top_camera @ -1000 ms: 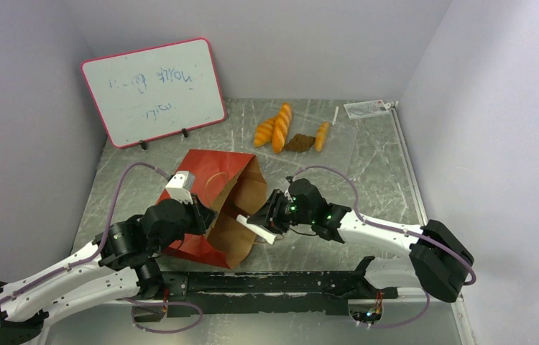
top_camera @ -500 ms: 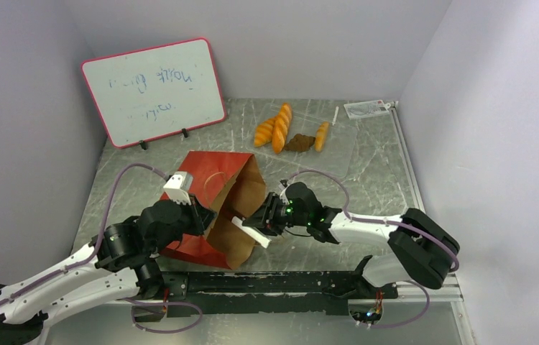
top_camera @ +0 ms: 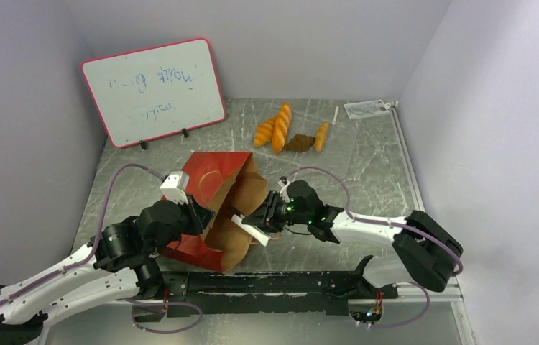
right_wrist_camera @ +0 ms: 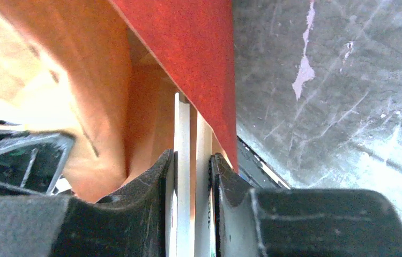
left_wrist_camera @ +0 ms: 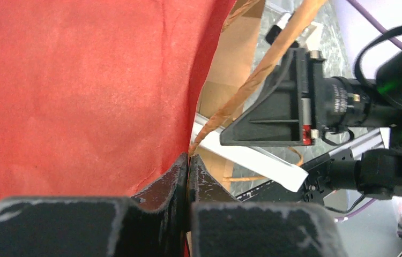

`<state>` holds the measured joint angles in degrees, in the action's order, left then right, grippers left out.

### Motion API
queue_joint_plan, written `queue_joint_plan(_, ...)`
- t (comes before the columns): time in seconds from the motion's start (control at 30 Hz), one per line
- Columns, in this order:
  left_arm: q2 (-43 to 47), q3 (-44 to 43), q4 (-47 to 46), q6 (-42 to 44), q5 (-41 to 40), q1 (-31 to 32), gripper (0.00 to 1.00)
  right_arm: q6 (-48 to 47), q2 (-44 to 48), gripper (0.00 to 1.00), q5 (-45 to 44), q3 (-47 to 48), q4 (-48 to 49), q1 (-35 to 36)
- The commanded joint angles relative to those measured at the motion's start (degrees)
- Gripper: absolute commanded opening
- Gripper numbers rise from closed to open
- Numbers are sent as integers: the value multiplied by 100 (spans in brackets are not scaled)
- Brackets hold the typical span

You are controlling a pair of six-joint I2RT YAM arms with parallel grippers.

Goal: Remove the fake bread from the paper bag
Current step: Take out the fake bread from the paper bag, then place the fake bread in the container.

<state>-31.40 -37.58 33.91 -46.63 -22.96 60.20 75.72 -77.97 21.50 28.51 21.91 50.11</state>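
Both hold: my left gripper (left_wrist_camera: 189,163) pinches the paper bag (left_wrist_camera: 81,96) rim, my right gripper (right_wrist_camera: 192,158) squeezes tweezers (right_wrist_camera: 183,128) inside, probing; next, withdraw straight.

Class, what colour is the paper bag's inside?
Brown; the paper bag shows it best in the top external view.

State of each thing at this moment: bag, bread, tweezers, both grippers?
paper bag: on its side, mouth open.
fake bread: four pieces on the table, outside the bag.
tweezers: held, tips in the bag's mouth.
left gripper: shut on the bag's rim.
right gripper: shut on the tweezers.
whiteboard: upright, scribbled on.
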Motion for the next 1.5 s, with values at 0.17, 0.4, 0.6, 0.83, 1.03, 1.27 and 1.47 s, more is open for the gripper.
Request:
queue_joint_plan(0.17,-452,-117,441,-960,-997,18,7,-498,1195,5,-494,302,-1396,-146)
queue_joint_plan(0.4,-1320,-205,427,-1527,-1581,19,7,-690,2261,4,-969,450,-2716,-161)
queue_joint_plan(0.6,-1793,-253,227,-1684,-1862,22,7,-737,3019,3,-1498,775,-3964,-151)
queue_joint_plan(0.83,-1553,16,23,-1520,-1916,18,7,-609,3743,3,-2418,1104,-5058,-151)
queue_joint_plan(1.03,-1189,233,-220,-961,-1740,18,7,-666,3670,4,-3445,1539,-5139,-158)
queue_joint_plan(1.27,-928,401,-723,-182,-1232,9,7,-1033,3046,4,-4680,1992,-4728,-167)
queue_joint_plan(1.47,-891,370,-872,138,-892,12,7,-1173,2754,5,-5730,2113,-4473,-225)
